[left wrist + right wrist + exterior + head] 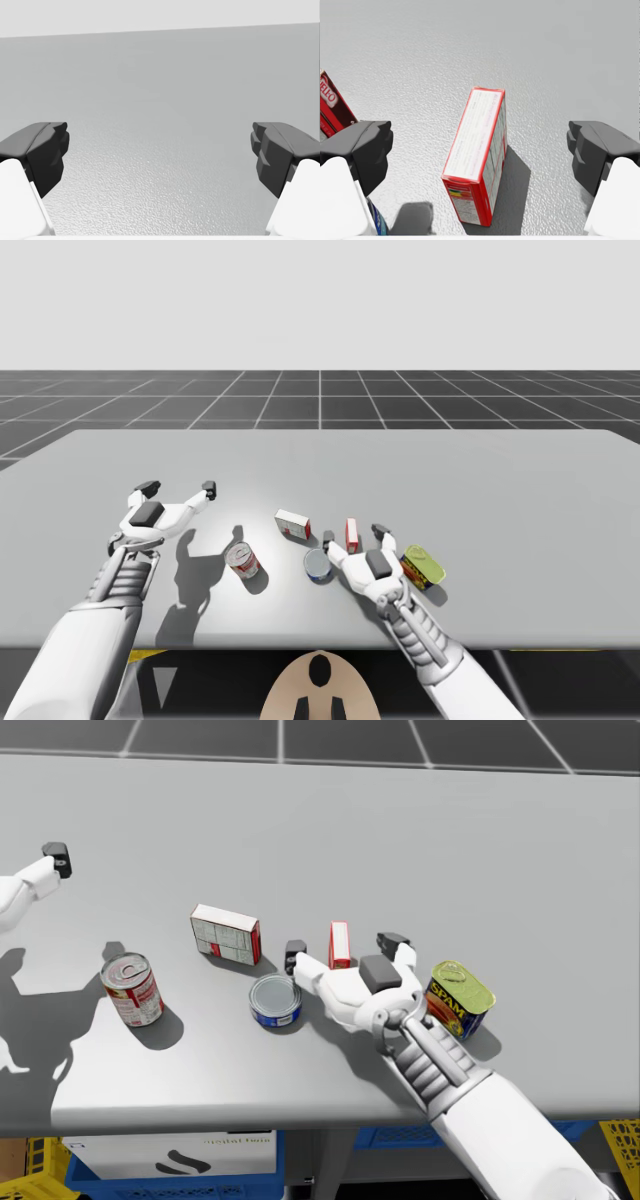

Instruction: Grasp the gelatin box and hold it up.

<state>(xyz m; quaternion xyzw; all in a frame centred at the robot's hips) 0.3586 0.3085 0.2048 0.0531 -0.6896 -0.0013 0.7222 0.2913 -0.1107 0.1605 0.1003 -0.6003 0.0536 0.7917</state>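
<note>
Both tools are gaping wide. Your right tool [481, 150] is straddling the gelatin box [472, 135], not touching; box is standing on edge on the bench [555, 60]. Your left tool [178, 487] is hovering well apart from it.

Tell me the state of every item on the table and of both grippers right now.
left gripper: open, empty.
right gripper: open, straddling the narrow red box.
narrow red box: standing on edge, untouched.
wide red and white box: on the table, ungrasped.
red can: upright, sealed.
blue can: upright, sealed.
yellow and blue tin: on the table, sealed.
</note>
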